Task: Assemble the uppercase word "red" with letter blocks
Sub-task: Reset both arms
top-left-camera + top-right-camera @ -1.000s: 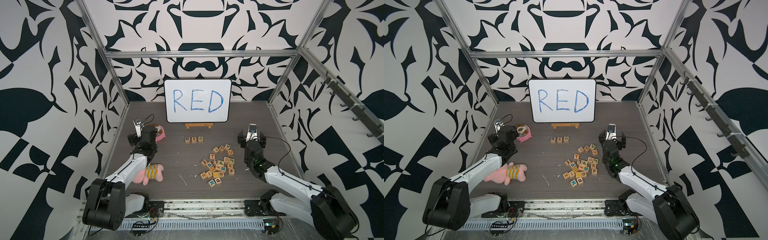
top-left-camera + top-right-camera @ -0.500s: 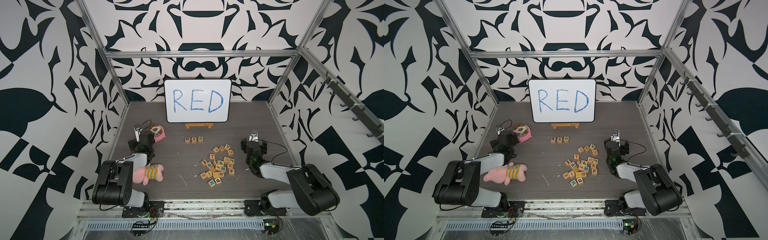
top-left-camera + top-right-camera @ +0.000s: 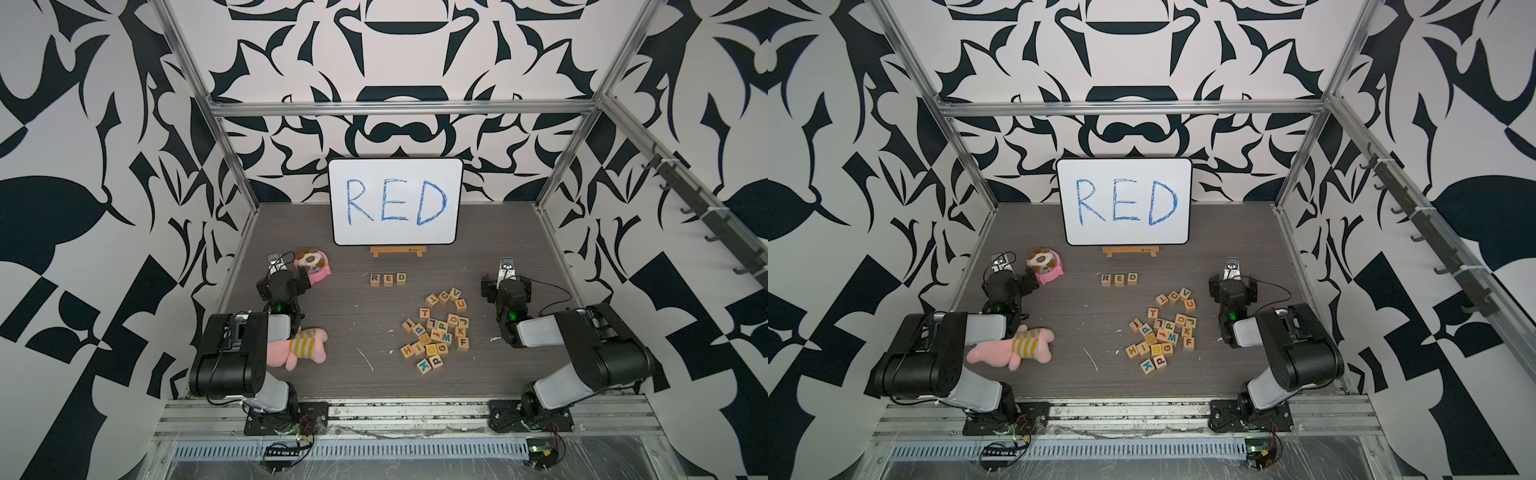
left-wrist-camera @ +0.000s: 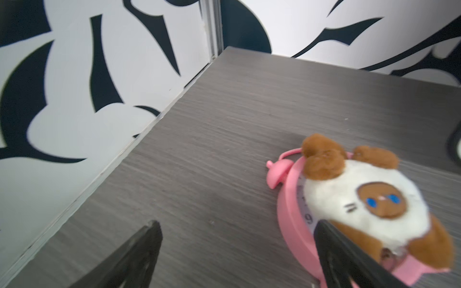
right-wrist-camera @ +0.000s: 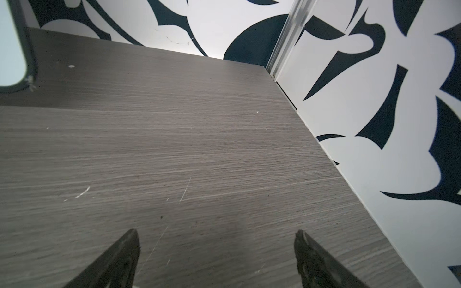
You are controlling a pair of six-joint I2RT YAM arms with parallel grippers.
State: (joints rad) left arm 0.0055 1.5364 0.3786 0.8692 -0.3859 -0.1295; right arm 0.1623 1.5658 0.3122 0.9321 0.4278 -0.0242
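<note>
Top pair overhead (near-identical), wrists seemingly skimming table (image 5: 199,149)

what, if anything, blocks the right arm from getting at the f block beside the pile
Probably nothing, likely yes: the F block sits at the pile edge nearest that arm, bare table between, and the right pincer is open and empty.

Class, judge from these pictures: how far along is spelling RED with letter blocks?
Done: the R-E-D row sits before the whiteboard. In hand: nothing; left gripper and right gripper are open, empty. Left: seemingly nothing; spare blocks lie piled aside.
</note>
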